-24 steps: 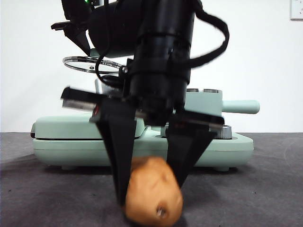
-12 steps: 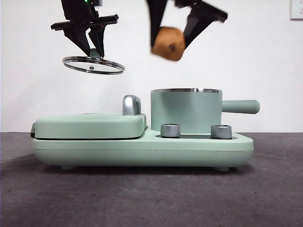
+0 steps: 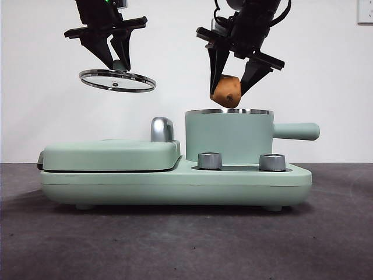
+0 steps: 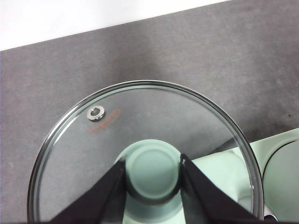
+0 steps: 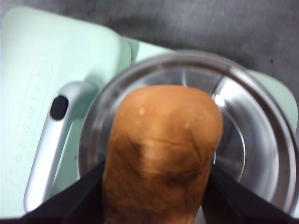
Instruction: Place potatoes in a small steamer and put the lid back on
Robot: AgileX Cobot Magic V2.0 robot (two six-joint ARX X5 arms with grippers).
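The mint-green steamer pot (image 3: 228, 137) with a steel rim and side handle stands on the right of the appliance. My right gripper (image 3: 231, 93) is shut on the orange-brown potato (image 3: 227, 91) and holds it just above the pot's rim. In the right wrist view the potato (image 5: 161, 149) hangs over the open steel pot (image 5: 243, 140). My left gripper (image 3: 114, 63) is shut on the knob (image 4: 152, 173) of the glass lid (image 3: 117, 80) and holds it in the air over the griddle, left of the pot. The lid (image 4: 84, 154) fills the left wrist view.
The flat mint-green griddle cover (image 3: 111, 154) with its chrome handle (image 3: 161, 129) lies left of the pot. Two steel knobs (image 3: 210, 160) sit on the appliance base (image 3: 175, 186). The dark table (image 3: 175, 245) spreads in front.
My right gripper took the potato up from the table in front, lifted it high, and now has lowered it to just above the pot's rim. The lid has barely moved.
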